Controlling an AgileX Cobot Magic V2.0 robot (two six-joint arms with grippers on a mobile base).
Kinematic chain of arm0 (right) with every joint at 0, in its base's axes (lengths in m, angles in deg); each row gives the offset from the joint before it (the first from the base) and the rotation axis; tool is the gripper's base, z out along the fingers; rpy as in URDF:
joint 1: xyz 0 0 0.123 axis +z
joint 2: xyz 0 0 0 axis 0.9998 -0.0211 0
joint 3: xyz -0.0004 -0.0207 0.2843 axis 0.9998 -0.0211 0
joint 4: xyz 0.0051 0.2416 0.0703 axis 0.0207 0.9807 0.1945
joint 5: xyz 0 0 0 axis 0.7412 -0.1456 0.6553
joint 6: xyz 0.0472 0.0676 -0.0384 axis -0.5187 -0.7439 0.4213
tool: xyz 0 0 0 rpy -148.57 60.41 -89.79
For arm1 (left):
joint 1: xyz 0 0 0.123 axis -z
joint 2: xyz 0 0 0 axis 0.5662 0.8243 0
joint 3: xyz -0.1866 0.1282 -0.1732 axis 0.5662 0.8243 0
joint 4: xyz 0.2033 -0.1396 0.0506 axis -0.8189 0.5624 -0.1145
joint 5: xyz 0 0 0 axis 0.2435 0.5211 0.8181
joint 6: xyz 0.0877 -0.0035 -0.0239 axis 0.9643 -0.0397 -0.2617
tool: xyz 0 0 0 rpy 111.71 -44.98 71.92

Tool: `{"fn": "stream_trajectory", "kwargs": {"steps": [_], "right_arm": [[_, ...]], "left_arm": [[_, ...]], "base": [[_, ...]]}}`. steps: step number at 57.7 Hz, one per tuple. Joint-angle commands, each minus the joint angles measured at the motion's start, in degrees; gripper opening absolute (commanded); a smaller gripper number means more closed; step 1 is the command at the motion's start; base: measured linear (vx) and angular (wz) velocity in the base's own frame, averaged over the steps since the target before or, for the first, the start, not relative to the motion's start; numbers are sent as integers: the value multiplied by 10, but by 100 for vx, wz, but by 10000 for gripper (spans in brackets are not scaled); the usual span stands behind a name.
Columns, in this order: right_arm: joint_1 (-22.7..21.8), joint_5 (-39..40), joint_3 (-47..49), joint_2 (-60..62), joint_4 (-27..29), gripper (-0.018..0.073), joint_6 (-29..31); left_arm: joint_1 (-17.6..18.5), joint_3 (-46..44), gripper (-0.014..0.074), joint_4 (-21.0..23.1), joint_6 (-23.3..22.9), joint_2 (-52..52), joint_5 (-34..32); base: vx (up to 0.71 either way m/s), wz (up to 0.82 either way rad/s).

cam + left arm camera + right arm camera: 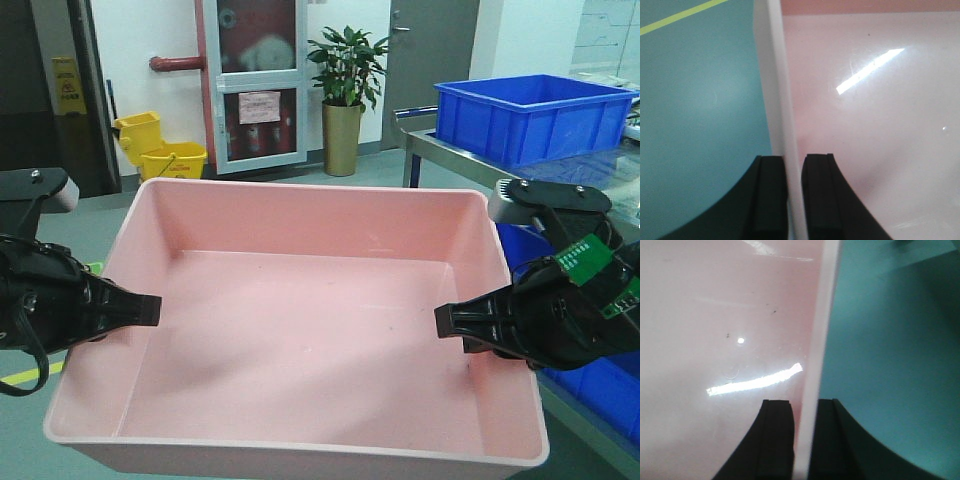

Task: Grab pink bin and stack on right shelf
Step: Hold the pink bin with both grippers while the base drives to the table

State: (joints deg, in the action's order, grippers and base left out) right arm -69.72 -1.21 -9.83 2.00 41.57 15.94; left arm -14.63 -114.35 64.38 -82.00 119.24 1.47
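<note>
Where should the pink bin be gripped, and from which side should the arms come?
Grip the thin side walls of the pink bin at the rim, one from each side, one finger inside and one outside. It is too wide for one gripper, and opposite holds keep it level. The left gripper and right gripper clamp it so.

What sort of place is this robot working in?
Probably a warehouse-style workshop or test hall: a blue crate sits on a metal table, the green painted floor has a yellow line, and a yellow mop bucket stands by the wall.
</note>
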Motion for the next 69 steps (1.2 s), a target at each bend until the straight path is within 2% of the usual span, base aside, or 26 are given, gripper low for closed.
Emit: {"fn": "stream_trajectory", "kwargs": {"steps": [1,27,69], "right_arm": [[-5,38,19,20,-25,-8,14],[-5,38,19,20,-25,-8,14],[-5,38,19,20,-25,-8,14]], "left_arm": [[-3,-21,-1,-12,8,-19,-49],[-3,-21,-1,-12,8,-19,-49],[-3,-21,-1,-12,8,-19,-49]], "base": [[50,-14],[49,-27],[43,-44]]}}
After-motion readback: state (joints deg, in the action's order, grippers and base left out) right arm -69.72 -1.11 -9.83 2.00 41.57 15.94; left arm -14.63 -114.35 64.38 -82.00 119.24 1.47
